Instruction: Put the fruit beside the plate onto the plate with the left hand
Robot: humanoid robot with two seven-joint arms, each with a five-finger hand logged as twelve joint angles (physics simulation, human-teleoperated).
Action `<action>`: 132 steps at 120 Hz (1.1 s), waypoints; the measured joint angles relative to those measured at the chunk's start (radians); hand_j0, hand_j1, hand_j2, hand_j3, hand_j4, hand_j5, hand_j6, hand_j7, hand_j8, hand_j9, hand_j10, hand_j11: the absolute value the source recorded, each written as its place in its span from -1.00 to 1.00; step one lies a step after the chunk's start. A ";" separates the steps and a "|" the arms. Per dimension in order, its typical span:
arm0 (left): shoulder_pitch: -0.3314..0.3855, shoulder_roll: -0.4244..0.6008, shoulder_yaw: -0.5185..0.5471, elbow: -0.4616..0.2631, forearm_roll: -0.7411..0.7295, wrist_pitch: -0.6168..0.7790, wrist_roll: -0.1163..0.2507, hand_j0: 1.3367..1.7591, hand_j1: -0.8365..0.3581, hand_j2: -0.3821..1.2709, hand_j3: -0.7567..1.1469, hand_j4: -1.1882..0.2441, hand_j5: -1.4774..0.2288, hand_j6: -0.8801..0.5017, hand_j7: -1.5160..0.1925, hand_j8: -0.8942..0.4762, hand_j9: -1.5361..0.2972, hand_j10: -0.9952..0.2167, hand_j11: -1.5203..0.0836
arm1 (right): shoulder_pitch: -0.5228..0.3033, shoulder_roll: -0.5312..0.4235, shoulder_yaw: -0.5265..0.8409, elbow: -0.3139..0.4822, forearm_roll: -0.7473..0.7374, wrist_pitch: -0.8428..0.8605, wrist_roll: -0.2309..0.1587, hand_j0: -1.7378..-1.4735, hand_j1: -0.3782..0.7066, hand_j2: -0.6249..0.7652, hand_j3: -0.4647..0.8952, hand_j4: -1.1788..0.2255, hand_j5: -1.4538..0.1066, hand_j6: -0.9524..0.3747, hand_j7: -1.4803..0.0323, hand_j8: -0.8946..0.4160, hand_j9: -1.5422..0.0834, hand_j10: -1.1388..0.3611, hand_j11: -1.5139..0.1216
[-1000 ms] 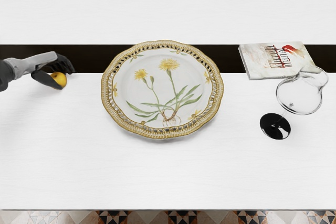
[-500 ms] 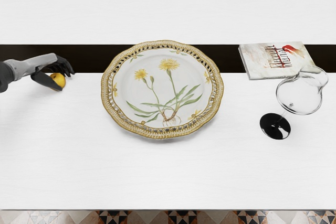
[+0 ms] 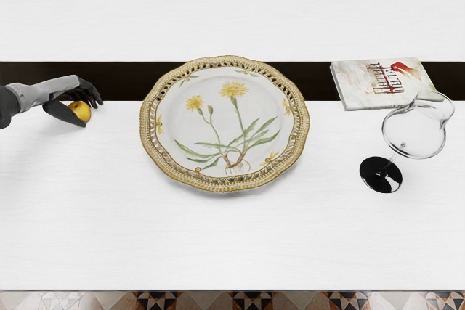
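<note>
Left robot hand (image 3: 71, 99) clasping fruit (image 3: 81, 111), white table (image 3: 218, 241), patterned floor tiles (image 3: 247, 301)

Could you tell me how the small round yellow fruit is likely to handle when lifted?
The small round yellow fruit looks rounded, so it may roll once released. It seems small beside the left hand, so it is probably light.

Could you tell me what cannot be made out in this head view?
- fruit: head view, half covered by the left hand; its kind and whether it is lifted are unclear.
- left arm: head view, cut off by the left edge.
- book: cover lettering too small to read.
- right hand: out of view.
</note>
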State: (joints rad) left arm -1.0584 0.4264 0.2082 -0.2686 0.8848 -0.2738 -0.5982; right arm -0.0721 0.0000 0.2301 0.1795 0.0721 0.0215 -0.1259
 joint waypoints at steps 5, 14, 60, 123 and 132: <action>0.000 0.000 0.000 0.000 0.000 0.000 0.000 0.51 -0.08 -0.39 -0.20 -0.14 -0.08 -0.56 -0.03 -0.41 -0.10 -0.22 -0.01 | 0.000 0.000 0.000 0.000 0.000 0.000 0.000 -0.40 -0.89 -0.11 -0.32 0.64 0.82 0.39 0.91 0.32 0.86 0.48 0.81; 0.000 0.000 0.001 0.000 0.000 0.000 0.000 0.51 -0.08 -0.40 -0.20 -0.15 -0.09 -0.57 -0.04 -0.40 -0.11 -0.21 -0.02 | 0.000 0.000 0.000 0.000 0.000 0.000 0.000 -0.40 -0.89 -0.11 -0.32 0.64 0.82 0.40 0.91 0.32 0.86 0.48 0.81; -0.003 -0.002 0.005 0.001 0.001 -0.008 0.000 0.51 -0.05 -0.41 -0.20 -0.17 -0.12 -0.59 -0.08 -0.40 -0.14 -0.22 -0.06 | 0.000 0.000 0.000 0.000 0.000 0.000 0.000 -0.40 -0.89 -0.11 -0.32 0.64 0.82 0.39 0.91 0.32 0.85 0.48 0.81; -0.005 0.000 0.010 -0.001 0.002 -0.014 0.000 0.51 -0.08 -0.31 -0.20 -0.23 -0.18 -0.65 -0.13 -0.42 -0.20 -0.22 -0.13 | 0.000 0.000 0.000 0.000 0.000 0.000 0.000 -0.40 -0.89 -0.11 -0.32 0.64 0.82 0.39 0.91 0.32 0.85 0.48 0.81; -0.008 0.000 0.012 -0.001 0.003 -0.020 0.000 0.51 -0.09 -0.27 -0.20 -0.24 -0.20 -0.66 -0.15 -0.44 -0.21 -0.23 -0.14 | 0.000 0.000 0.000 0.000 0.000 0.000 0.000 -0.40 -0.89 -0.11 -0.32 0.64 0.82 0.39 0.91 0.32 0.85 0.48 0.81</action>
State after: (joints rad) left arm -1.0660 0.4264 0.2204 -0.2697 0.8873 -0.2934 -0.5980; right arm -0.0721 0.0000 0.2301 0.1795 0.0721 0.0215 -0.1258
